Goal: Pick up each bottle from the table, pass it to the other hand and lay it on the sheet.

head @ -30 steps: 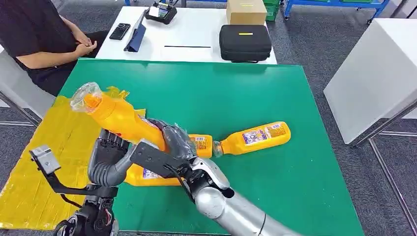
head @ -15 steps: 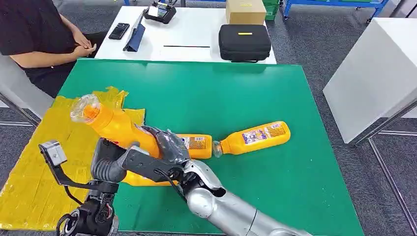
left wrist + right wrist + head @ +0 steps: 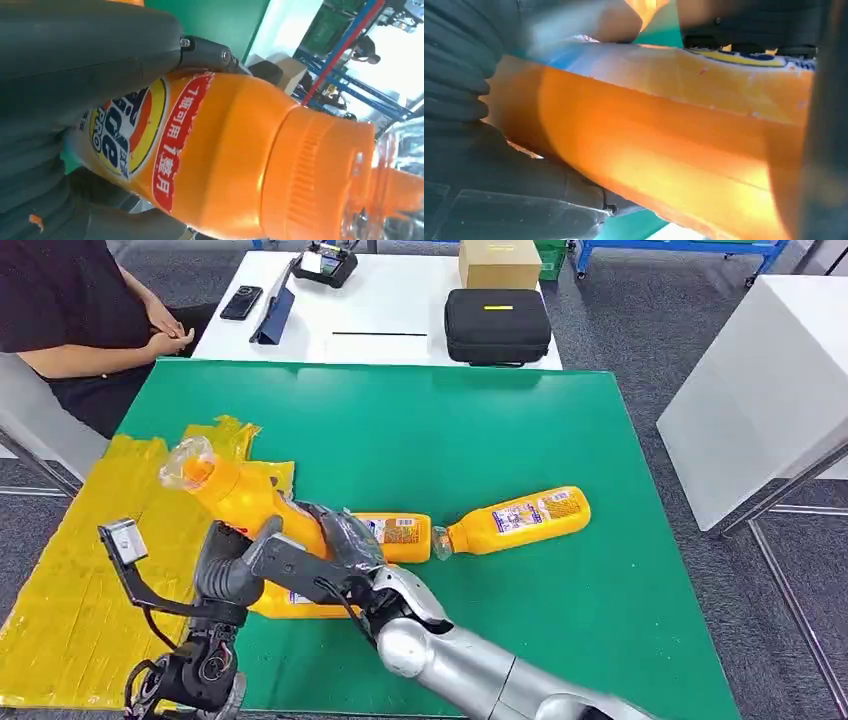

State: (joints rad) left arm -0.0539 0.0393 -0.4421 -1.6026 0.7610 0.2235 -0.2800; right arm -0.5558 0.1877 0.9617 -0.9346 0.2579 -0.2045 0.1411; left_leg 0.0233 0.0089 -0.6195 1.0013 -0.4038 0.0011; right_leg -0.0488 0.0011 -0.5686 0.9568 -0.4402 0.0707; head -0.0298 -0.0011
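An orange bottle [image 3: 240, 495] with a clear cover over its cap is tilted above the near left of the green table [image 3: 450, 430], cap pointing toward the yellow sheet [image 3: 80, 560]. My left hand [image 3: 232, 565] wraps its lower body, and my right hand [image 3: 345, 540] grips it from the other side. The left wrist view shows the bottle [image 3: 225, 165] with its red-and-blue label inside my left hand [image 3: 75, 65]. In the right wrist view my right hand [image 3: 484, 165] closes around the bottle [image 3: 664, 150]. Three more orange bottles lie on the table: one [image 3: 520, 515] at mid-right, one [image 3: 400, 537] beside it, one [image 3: 285, 602] under my hands.
A person [image 3: 70, 300] sits at the far left corner. Behind the green table a white table carries a black case [image 3: 498, 325], a cardboard box [image 3: 500, 262] and a phone [image 3: 243, 303]. A white cabinet [image 3: 760, 390] stands to the right.
The held bottle has dropped slightly and its cap has shifted a little to the right. My left arm has slid rightward, closer under the bottle. My left hand has closed on it; my right hand stays on it.
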